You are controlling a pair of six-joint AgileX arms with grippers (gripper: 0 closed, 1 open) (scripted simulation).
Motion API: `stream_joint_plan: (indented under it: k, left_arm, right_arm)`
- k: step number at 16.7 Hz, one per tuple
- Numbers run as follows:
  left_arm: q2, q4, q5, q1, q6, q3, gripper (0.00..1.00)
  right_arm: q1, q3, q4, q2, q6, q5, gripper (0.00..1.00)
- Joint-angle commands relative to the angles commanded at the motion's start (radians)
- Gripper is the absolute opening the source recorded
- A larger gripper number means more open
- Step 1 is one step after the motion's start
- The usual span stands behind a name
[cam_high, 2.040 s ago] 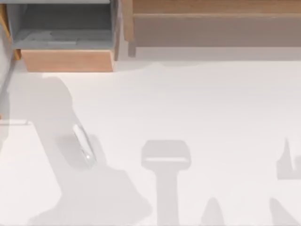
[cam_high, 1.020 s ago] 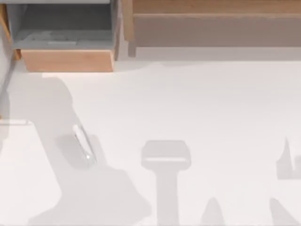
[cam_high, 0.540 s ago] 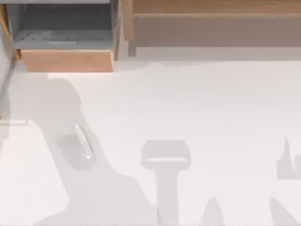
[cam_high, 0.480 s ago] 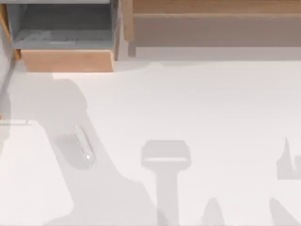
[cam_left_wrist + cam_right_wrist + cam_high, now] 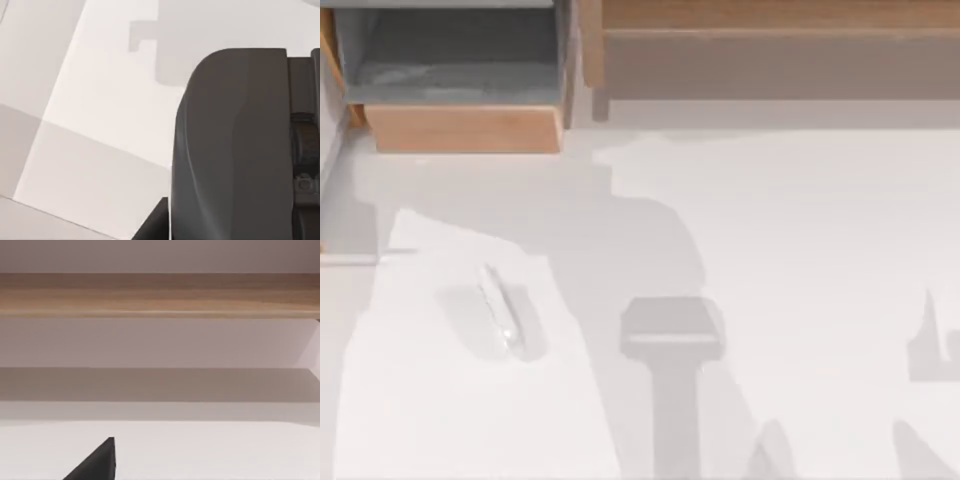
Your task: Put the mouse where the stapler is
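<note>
What I take for the mouse [image 5: 235, 145], pale and slim, lies near the left front of the desk. I cannot tell whether my left gripper holds anything. A drawer [image 5: 460, 128] stands open at the back left corner. My right gripper [image 5: 97, 462] idles facing the back shelf [image 5: 160, 292], and I cannot tell its state either. I judge the placing still to do.
</note>
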Motion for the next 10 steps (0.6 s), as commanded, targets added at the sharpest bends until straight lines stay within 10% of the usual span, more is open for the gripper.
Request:
stream_joint_plan:
  k: [10]
  left_arm:
    - [-0.197, 0.122, -0.023, -0.458, -0.297, -0.418, 0.0]
  right_arm:
    - [0.0, 0.0, 0.0, 0.0, 0.0, 0.0, 1.0]
